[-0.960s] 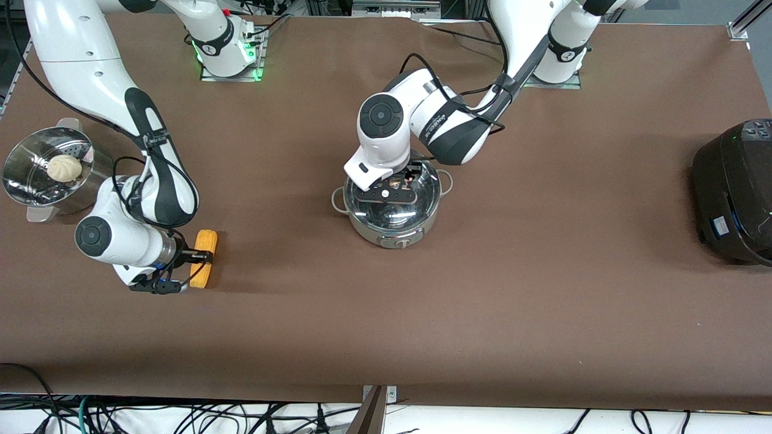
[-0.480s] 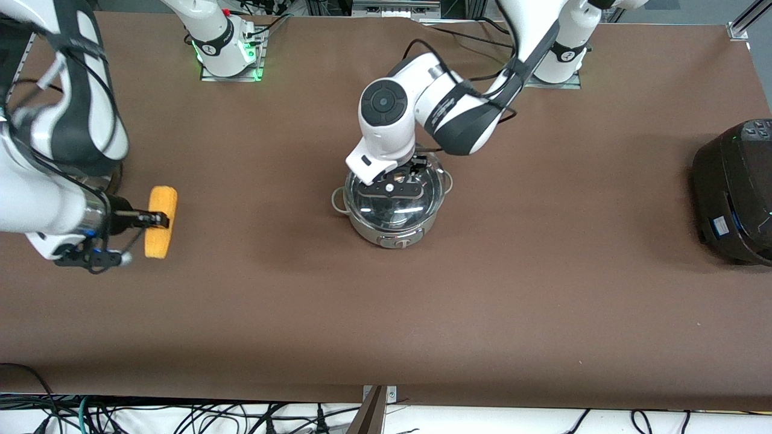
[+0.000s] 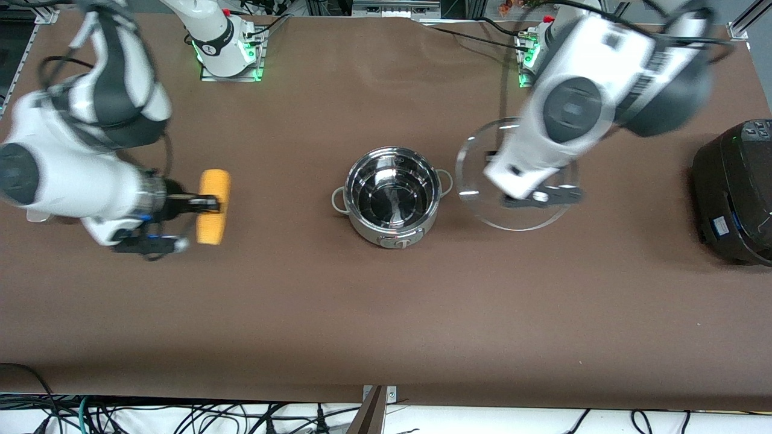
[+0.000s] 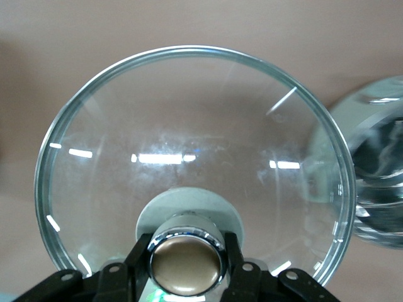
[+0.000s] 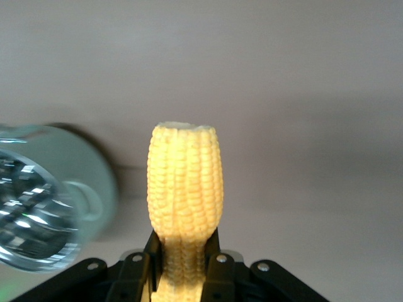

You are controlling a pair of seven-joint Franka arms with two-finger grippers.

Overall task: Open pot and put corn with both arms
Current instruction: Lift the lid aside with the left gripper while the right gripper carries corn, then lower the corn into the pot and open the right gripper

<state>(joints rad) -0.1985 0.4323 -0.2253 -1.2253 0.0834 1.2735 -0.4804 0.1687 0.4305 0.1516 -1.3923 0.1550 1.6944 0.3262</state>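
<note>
The steel pot stands open in the middle of the table, its inside bare. My left gripper is shut on the tan knob of the glass lid and holds it in the air over the table beside the pot, toward the left arm's end. The lid fills the left wrist view, with the pot at its edge. My right gripper is shut on the yellow corn and holds it over the table toward the right arm's end. The corn sticks out between the fingers.
A large black cooker stands at the left arm's end of the table. The right arm hides the steamer basket. The brown table is bare nearer the front camera.
My left gripper has lifted the lid off the pot and carried it toward the left arm's end. My right gripper has raised the corn off the table and moved it toward the pot.
</note>
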